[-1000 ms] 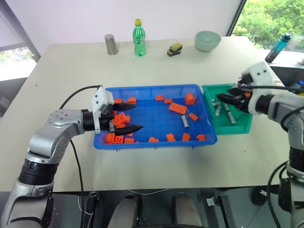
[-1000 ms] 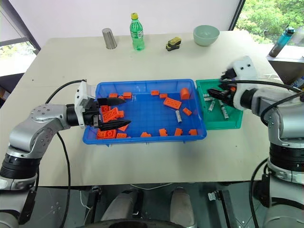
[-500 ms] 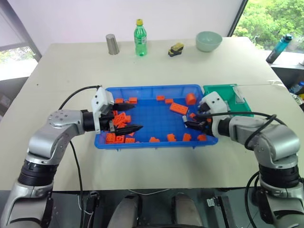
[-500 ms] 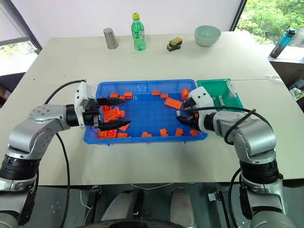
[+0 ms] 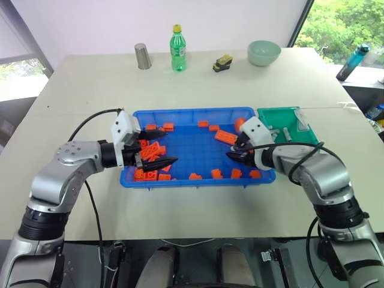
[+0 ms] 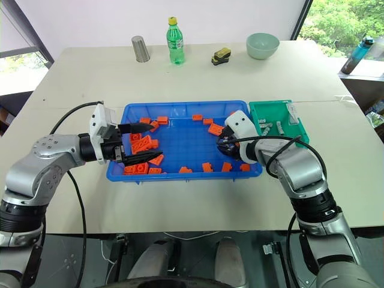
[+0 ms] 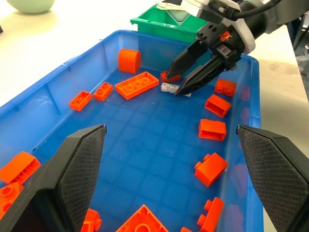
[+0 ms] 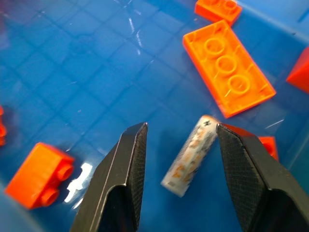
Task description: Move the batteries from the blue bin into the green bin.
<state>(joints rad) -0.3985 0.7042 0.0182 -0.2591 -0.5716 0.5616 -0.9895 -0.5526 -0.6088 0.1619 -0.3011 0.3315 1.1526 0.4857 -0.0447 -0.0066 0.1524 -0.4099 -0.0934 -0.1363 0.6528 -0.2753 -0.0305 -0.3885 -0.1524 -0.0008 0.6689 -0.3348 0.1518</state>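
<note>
Right wrist view: the right hand (image 8: 177, 159) has its fingers apart around one battery (image 8: 190, 155) lying flat on the blue bin (image 5: 186, 113) floor. The left hand (image 5: 157, 148) waits, fingers apart. The battery lies nearer one finger, so it might roll away or slip on the way to the green bin (image 5: 271, 120).

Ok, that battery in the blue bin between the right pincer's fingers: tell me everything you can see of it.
The small silver-grey cylindrical battery has a pale printed label with orange markings and a darker end cap. It lies flat on the gridded floor of the wide blue plastic bin, near a flat orange three-stud brick. The right pincer is open and straddles it, one black finger against or very near its upper end; the battery isn't lifted.
</note>
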